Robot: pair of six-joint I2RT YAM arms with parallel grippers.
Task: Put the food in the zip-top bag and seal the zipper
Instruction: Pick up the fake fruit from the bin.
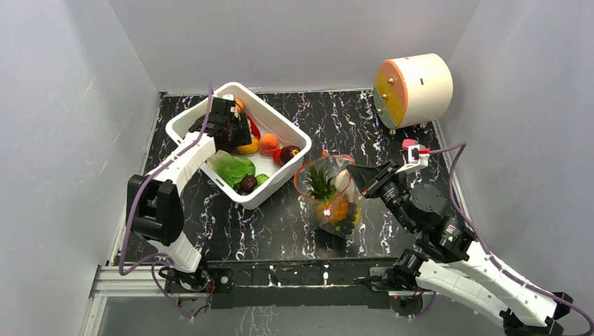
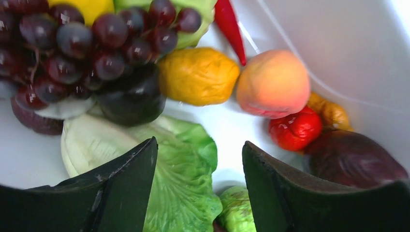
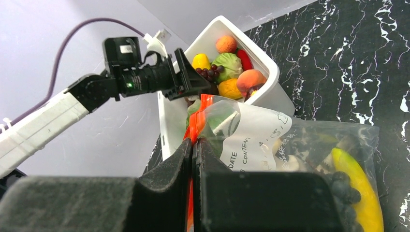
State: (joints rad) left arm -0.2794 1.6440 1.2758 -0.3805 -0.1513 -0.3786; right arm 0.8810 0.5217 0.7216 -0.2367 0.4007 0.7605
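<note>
The clear zip-top bag (image 1: 329, 199) hangs above the table with a pineapple (image 1: 322, 185) and other food inside. My right gripper (image 3: 193, 141) is shut on its red zipper (image 3: 197, 121) at the mouth edge, holding the mouth up. A yellow banana (image 3: 358, 189) and a white label (image 3: 251, 137) show through the plastic. My left gripper (image 2: 199, 145) hangs open inside the white tub (image 1: 231, 91), just above a green lettuce leaf (image 2: 179, 183). Grapes (image 2: 96, 48), a yellow fruit (image 2: 198, 75), a peach (image 2: 273, 82) and a red chili (image 2: 229, 26) lie ahead of it.
A cream and orange cylinder (image 1: 413, 89) sits at the back right corner. Grey walls close in on three sides. The tub's near corner stands close to the bag's mouth. A small red fruit (image 2: 295, 129) and a dark purple one (image 2: 353, 159) lie by the tub wall.
</note>
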